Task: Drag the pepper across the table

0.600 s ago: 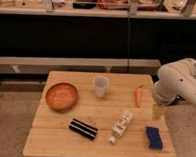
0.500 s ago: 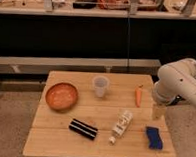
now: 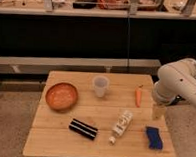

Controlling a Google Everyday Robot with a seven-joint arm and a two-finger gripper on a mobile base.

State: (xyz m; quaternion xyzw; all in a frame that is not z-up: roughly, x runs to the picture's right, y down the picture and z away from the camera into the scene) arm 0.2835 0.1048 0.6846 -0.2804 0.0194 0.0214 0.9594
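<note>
Approach step: gripper (image 3: 158, 112) by the table (image 3: 87, 142) edge, jaws apart, holding nothing, near the pepper (image 3: 138, 96) but not touching. Next: reach over, lower onto the pepper, then pull.

The arm (image 3: 180, 84) is cropped right; claw (image 3: 159, 113) over the table (image 3: 97, 112) edge is blurred.

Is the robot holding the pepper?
No, the pepper lies alone on the table, and the gripper hangs apart from it at the table's right edge.

Orange pepper (image 3: 138, 96), pale table (image 3: 62, 141), white bottle (image 3: 121, 124), blue object (image 3: 153, 137), beige gripper (image 3: 158, 113) right of pepper
</note>
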